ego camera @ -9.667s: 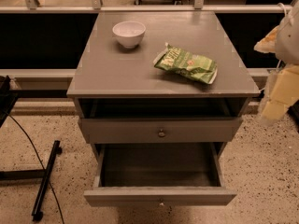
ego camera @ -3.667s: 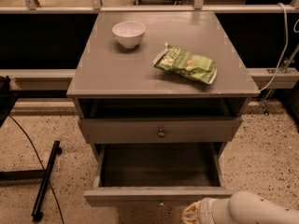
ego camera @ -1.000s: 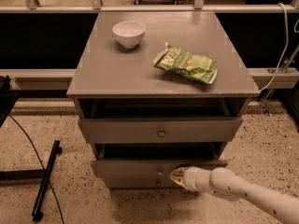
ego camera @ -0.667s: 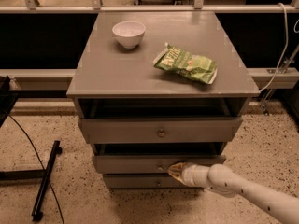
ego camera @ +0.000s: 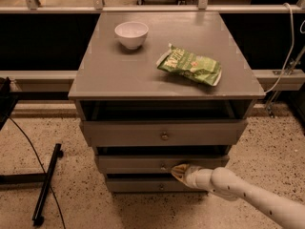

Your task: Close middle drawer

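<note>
The grey cabinet (ego camera: 167,75) has three drawers. The middle drawer (ego camera: 128,164) is pushed almost fully in, its front only a little proud of the frame, with its brass knob (ego camera: 163,166) showing. My gripper (ego camera: 178,171) comes in from the lower right on a white arm (ego camera: 238,190). Its tan tip is shut and empty, pressed against the middle drawer's front just right of the knob.
The top drawer (ego camera: 164,133) stands slightly out, with a dark gap above it. The bottom drawer (ego camera: 143,185) is in. A white bowl (ego camera: 131,34) and a green snack bag (ego camera: 190,65) lie on the cabinet top. A black stand (ego camera: 45,185) and cable lie on the floor at left.
The middle drawer has gone from wide open to nearly in. My gripper has come down from the upper right and followed it back toward the cabinet, and is now against its front.
</note>
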Available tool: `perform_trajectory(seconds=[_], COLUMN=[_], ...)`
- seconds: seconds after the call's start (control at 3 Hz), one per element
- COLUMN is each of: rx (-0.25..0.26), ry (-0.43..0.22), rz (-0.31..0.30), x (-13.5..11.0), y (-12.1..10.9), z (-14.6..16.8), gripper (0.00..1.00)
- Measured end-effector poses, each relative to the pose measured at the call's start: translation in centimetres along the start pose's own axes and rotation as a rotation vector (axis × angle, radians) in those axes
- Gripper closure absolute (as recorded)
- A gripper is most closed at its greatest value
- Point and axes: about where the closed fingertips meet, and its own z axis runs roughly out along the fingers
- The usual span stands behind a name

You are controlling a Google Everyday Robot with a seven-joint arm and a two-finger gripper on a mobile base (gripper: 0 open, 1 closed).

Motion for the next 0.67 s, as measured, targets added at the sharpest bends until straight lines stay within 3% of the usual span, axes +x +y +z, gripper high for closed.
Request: perform_trajectory(seconds=[0.33, 0.67], rx=[-0.001, -0.044], ry=[-0.009, -0.056], rz=[0.013, 0.006], x=[0.0, -1.5], y=[0.2, 2.4], z=[-0.4, -3.0], gripper=[1.0, 1.0])
